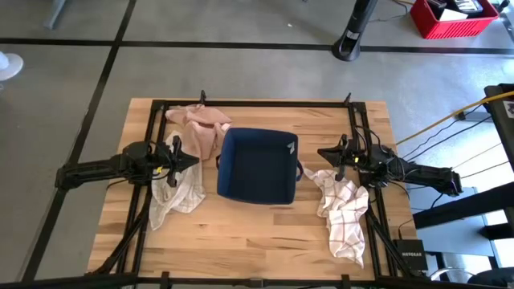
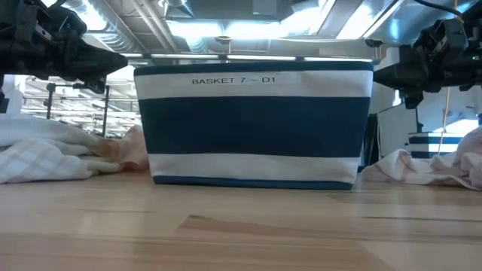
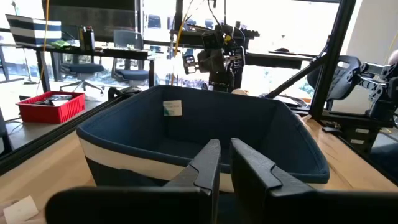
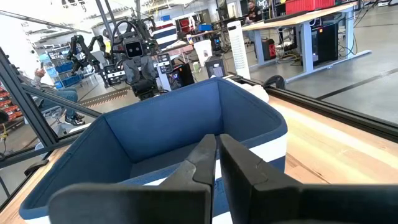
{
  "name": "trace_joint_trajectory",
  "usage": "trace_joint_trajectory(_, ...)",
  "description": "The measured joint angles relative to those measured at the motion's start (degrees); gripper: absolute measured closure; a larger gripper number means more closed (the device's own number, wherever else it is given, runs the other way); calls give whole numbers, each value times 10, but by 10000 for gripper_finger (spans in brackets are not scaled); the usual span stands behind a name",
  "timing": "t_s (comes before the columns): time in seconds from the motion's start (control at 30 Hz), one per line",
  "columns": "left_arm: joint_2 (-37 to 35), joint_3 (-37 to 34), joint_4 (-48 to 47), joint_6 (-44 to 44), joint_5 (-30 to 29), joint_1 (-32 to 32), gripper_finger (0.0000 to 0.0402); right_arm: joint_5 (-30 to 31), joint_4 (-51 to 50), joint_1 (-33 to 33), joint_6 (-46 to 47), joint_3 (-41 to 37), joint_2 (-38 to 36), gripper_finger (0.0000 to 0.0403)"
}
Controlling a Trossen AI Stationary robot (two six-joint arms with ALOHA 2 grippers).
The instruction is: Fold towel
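**Two idle arms, three towels unfolded, basket between them**

Two arms of mine flank the blue basket [image 1: 259,166], which stands in the middle of the worktop [image 1: 241,241]; I take it as the landmark for all that follows.

Findings, placement. A pink towel [image 1: 199,127] lies crumpled at the basket's left rear corner. A pale white towel [image 1: 175,193] lies in a heap just left of the basket, running toward the front edge. A checked towel [image 1: 344,215] lies right of the basket, trailing forward. None shows a fold. The basket's interior appears empty in both wrist views. My judgement: the cloths sit in loose piles on either side so that each arm has one within reach, and the basket is centred as the likely receptacle, though the task sentence names folding only.

Findings, pose. My left gripper [image 1: 178,159] hangs above the white towel, just left of the basket, aimed at the basket's wall. My right gripper [image 1: 336,155] hangs just right of the basket, above the near end of the checked towel, aimed likewise inward. Both arms reach in level from the outer edges of the worktop. In the low view both are well clear of the surface.

Fingers. Left fingers [image 3: 205,165] are together, holding nothing. Right fingers [image 4: 199,158] are together, holding nothing.

Assessment: folding not yet begun.
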Motion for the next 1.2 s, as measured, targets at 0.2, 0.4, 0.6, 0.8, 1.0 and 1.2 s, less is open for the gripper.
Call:
trace_joint_trajectory(0.2, 0, 0, 0, 0, 0, 0, 373, 0, 0, 0, 0, 0, 0, 377)
trace_joint_trajectory(0.4, 0, 0, 0, 0, 0, 0, 373, 0, 0, 0, 0, 0, 0, 377)
trace_joint_trajectory(0.6, 0, 0, 1, 41, 0, 0, 373, 0, 0, 0, 0, 0, 0, 377)
trace_joint_trajectory(0.8, 0, 0, 33, 110, 1, 0, 373, 0, 0, 0, 0, 0, 0, 377)
trace_joint_trajectory(1.0, 0, 0, 192, 11, -25, 0, 373, 0, 0, 0, 0, 0, 0, 377)
trace_joint_trajectory(1.2, 0, 0, 301, 34, -122, 0, 373, 0, 4, 0, -37, 0, 0, 377)
